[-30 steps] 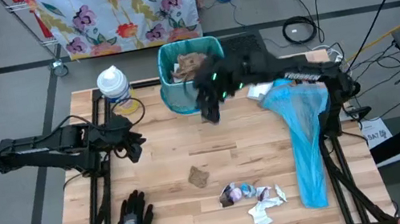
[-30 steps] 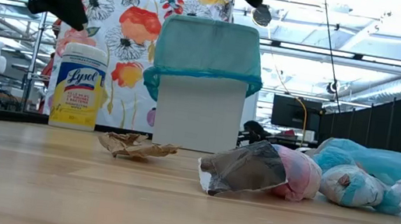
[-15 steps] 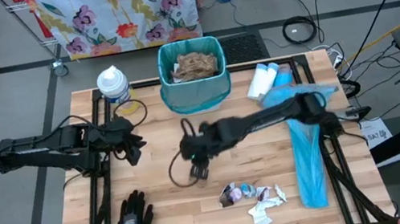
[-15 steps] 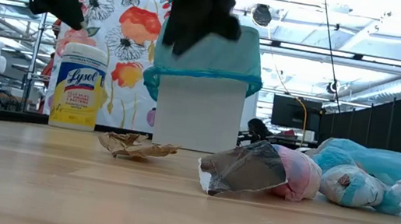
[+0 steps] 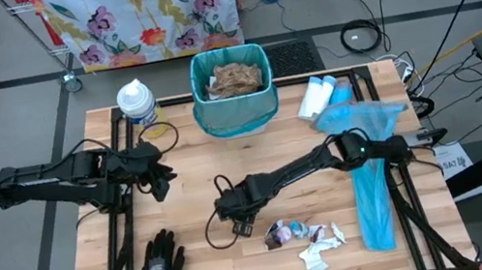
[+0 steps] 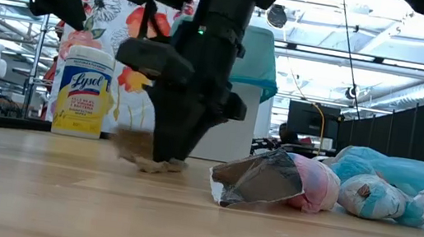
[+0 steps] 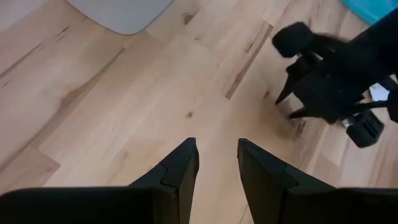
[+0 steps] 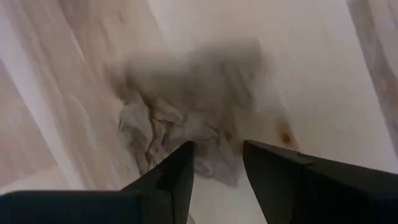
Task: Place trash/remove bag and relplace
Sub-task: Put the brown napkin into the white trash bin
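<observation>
A crumpled brown paper towel [image 8: 180, 130] lies on the table's middle. My right gripper [image 8: 217, 162] stands open right over it, pointing down, and hides it in the high view [image 5: 235, 216]. In the low view the towel [image 6: 134, 151] shows beside the fingers. More trash [image 5: 303, 234], wrapper balls and white tissue scraps, lies near the front edge. The bin [image 5: 236, 106], lined with a teal bag, holds brown paper at the far edge. My left gripper [image 5: 161, 173] hangs open above the table's left side. My right gripper comes at the brown paper towel [image 8: 155, 124] from above, with its open fingers [image 6: 168, 150] pointing steeply down, one on either side of the towel's near part. Whether the fingers touch the towel I cannot tell. The towel lies on the table.
A wipes canister [image 5: 138, 103] stands at the far left and white bottles [image 5: 318, 95] at the far right. A blue bag [image 5: 365, 173] drapes along the right edge. A black-and-grey glove [image 5: 160, 266] lies at the front left. Bare wood lies between the arms.
My right gripper has swung from beside the bin toward the table's near edge and dropped down to the brown paper towel. It has also tipped to point more steeply down. The towel has stayed where it lay.
</observation>
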`<move>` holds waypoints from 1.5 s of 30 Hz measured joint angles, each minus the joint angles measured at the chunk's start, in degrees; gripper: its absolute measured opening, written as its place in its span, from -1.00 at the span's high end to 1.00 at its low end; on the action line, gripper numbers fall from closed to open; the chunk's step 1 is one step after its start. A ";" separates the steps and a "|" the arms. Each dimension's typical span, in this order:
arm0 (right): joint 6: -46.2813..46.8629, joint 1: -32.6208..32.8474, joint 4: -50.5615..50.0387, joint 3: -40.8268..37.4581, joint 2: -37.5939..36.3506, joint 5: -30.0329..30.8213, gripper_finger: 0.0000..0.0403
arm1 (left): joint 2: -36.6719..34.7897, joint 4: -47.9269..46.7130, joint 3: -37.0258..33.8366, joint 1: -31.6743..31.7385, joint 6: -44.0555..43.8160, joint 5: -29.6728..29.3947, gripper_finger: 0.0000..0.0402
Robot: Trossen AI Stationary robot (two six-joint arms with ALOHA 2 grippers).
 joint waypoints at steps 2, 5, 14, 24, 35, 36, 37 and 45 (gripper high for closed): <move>-0.61 -0.02 0.50 0.07 0.58 -1.00 0.39 | 0.01 0.07 0.00 -0.02 0.00 0.85 0.41; -1.15 -0.15 0.09 0.04 0.48 -1.18 0.65 | 0.59 0.52 0.00 -0.02 0.02 3.26 0.42; -2.16 0.00 -10.86 -0.21 -9.60 4.10 0.98 | 6.26 6.21 0.00 -0.71 0.01 5.86 0.65; -6.66 -1.30 -17.86 -0.12 -28.96 16.99 0.99 | 16.55 19.82 0.00 -2.05 0.13 5.83 0.77; -28.01 -13.63 -6.13 -0.14 -40.20 17.60 0.99 | 25.81 38.85 0.00 -2.81 0.03 8.94 0.83; -29.71 -15.28 -4.36 -0.14 -40.31 17.51 0.99 | 26.47 39.81 0.00 -3.02 0.17 8.95 0.83; -31.35 -16.98 -2.87 -0.14 -40.31 17.24 0.99 | 27.14 40.68 0.00 -3.26 0.36 8.94 0.83; -37.37 -30.91 2.40 -0.14 -37.28 2.32 0.86 | 30.44 43.19 0.07 -8.75 -0.51 6.92 0.83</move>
